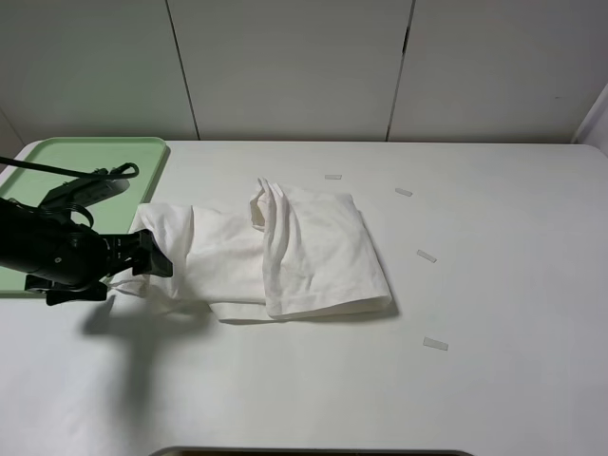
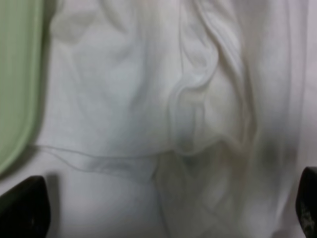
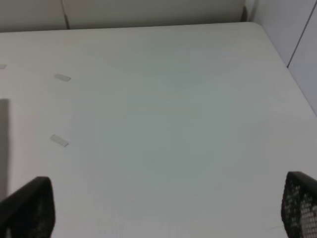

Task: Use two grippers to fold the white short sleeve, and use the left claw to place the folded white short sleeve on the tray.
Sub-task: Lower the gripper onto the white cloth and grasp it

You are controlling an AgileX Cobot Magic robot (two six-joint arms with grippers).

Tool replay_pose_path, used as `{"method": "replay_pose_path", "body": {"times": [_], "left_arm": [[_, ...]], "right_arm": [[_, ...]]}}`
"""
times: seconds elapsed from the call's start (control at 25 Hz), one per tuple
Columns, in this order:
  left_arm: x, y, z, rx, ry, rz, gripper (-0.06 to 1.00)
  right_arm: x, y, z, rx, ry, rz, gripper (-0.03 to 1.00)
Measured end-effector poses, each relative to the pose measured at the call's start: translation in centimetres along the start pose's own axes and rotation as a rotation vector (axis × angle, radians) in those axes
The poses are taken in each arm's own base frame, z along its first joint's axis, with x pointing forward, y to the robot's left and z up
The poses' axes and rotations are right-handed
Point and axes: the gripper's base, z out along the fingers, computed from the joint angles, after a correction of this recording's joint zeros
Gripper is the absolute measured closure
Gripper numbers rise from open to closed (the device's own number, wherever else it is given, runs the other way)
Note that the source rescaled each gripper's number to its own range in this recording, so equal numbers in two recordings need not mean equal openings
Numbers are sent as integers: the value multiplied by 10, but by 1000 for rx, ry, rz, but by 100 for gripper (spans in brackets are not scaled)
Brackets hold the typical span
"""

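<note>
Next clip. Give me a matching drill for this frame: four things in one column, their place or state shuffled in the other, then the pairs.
Things
1. white short sleeve
2. tray
3. left claw
4. tape strips

Place or state
A. jaws open, at the left end of the white short sleeve
B. pale green, at the far left corner of the table
C. small and pale, scattered on the table
D. folded over but rumpled, mid-table

Pairs: 1-D, 2-B, 3-A, 4-C
</note>
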Motion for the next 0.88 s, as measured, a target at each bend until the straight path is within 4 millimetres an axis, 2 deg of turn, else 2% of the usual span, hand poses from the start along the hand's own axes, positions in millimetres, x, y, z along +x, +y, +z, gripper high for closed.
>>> {"method": "replay_pose_path", "body": {"times": [0.2, 0.6, 0.88], "left_arm": [[-2, 1, 17, 5, 60, -28, -5], [-14, -3, 21, 25, 46, -37, -3], [-23, -15, 24, 76, 42, -27, 3]], "right_arm": [[0, 0, 0, 0, 0, 0, -3], [0, 0, 0, 0, 0, 0, -3], [0, 0, 0, 0, 0, 0, -3]]}}
